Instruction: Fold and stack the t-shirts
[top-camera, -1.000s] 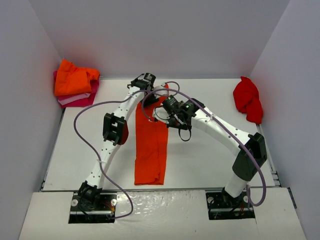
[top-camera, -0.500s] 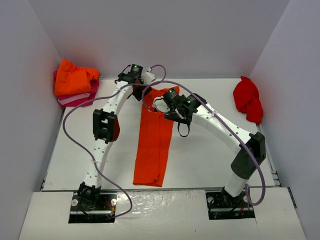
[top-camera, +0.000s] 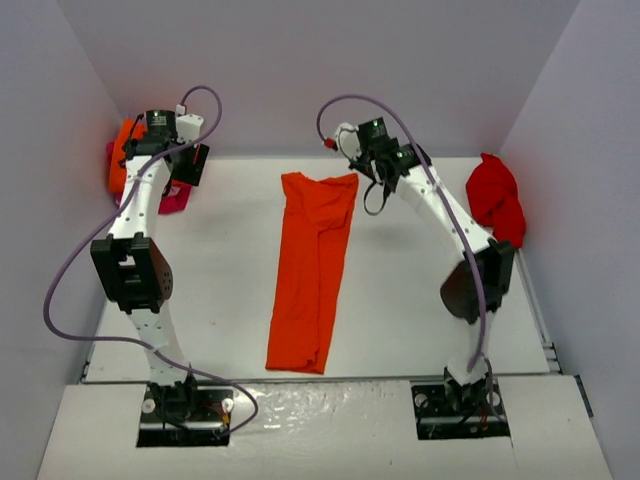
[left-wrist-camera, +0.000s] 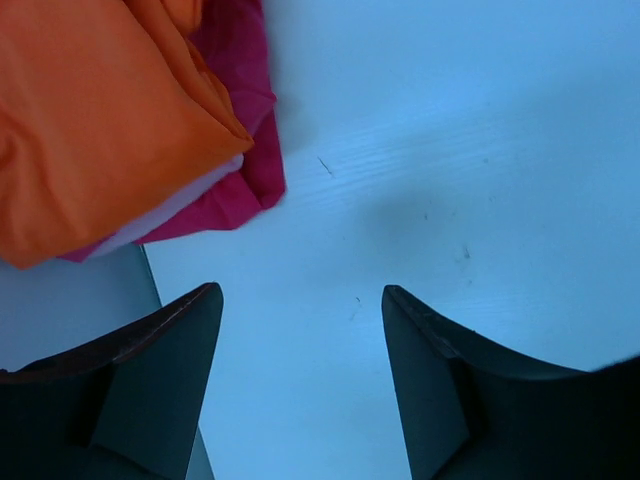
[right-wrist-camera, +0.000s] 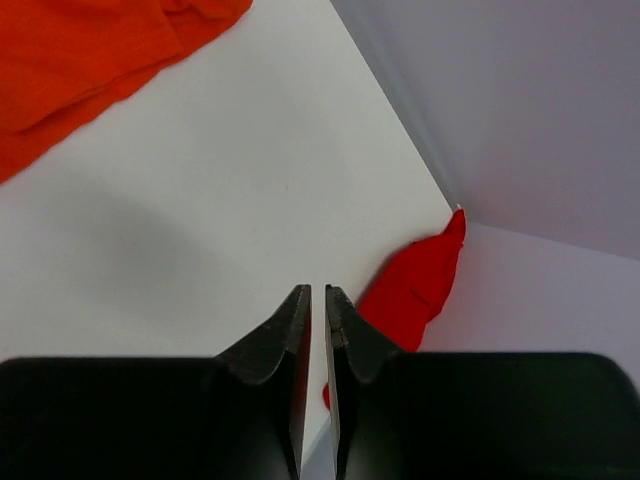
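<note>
Left end effector (left-wrist-camera: 300, 298) hovered with jaws spread wide over the white tabletop (left-wrist-camera: 450, 150). Up at the left, an orange t-shirt (left-wrist-camera: 100, 120) lay on a pale layer (left-wrist-camera: 170, 210), magenta t-shirt (left-wrist-camera: 245, 130) underneath.

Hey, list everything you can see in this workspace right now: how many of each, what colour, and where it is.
Long flat-folded cloth t-shirt: one, bright orange, lengthwise down the table's middle.
Folded orange cloth t-shirt: one, orange, top of the far-left corner stack.
Pale pink folded t-shirt: one, pale pink, thin layer under the orange one.
Magenta folded t-shirt: one, magenta, bottom of that stack.
Crumpled red cloth t-shirt: one, red, far right by the wall.
Flat table: one, white.
Thin cables: two, purple, one per arm.
Left tool: one, black, open, empty, beside the stack.
Right tool: one, black, shut, empty, near the far end of the long orange t-shirt.
</note>
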